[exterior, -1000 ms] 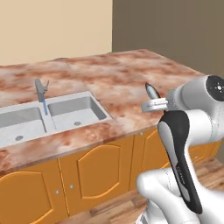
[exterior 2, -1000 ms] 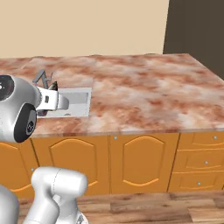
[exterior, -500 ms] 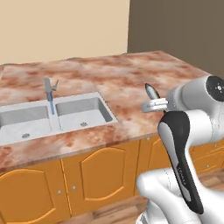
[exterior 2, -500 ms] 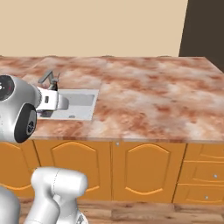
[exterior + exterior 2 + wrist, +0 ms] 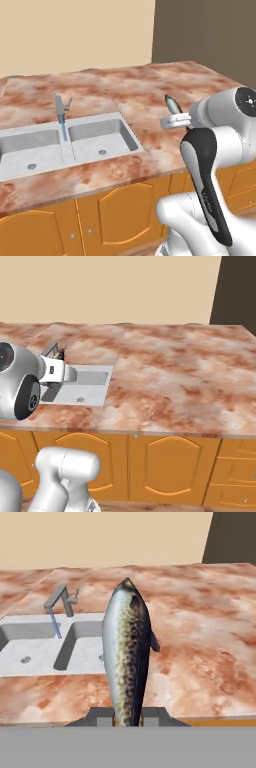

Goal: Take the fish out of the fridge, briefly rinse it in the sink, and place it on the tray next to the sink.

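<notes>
Fish point(image 5: 127, 657) stands nose-up through the middle of the hand view, its tail end pinched between the two dark tips of the gripper point(image 5: 127, 718) at the bottom of the frame, so the gripper is clamped on it near the tail with most of the body rising free above. In the left base view the fish point(image 5: 173, 104) shows as a small pointed sliver poking up from the hand at centre right, above the marbled worktop point(image 5: 150, 100) and well to the right of the sink.

By its look it should handle as a light, slim body with a smooth, speckled skin that is likely slippery, more so once wet. Held this close to one end, it could pivot or slide out under a sideways swing; a hold nearer the thick middle would be steadier, but I judge the present grip adequate for a slow carry.

Beyond the fish, the sink point(image 5: 30, 647) lies at centre left of the hand view, two white basins sunk in the worktop, with the grey angular faucet point(image 5: 60, 599) behind the divider and a thin blue stream of water point(image 5: 55, 623) falling from it. The fish is not yet over either basin.
</notes>
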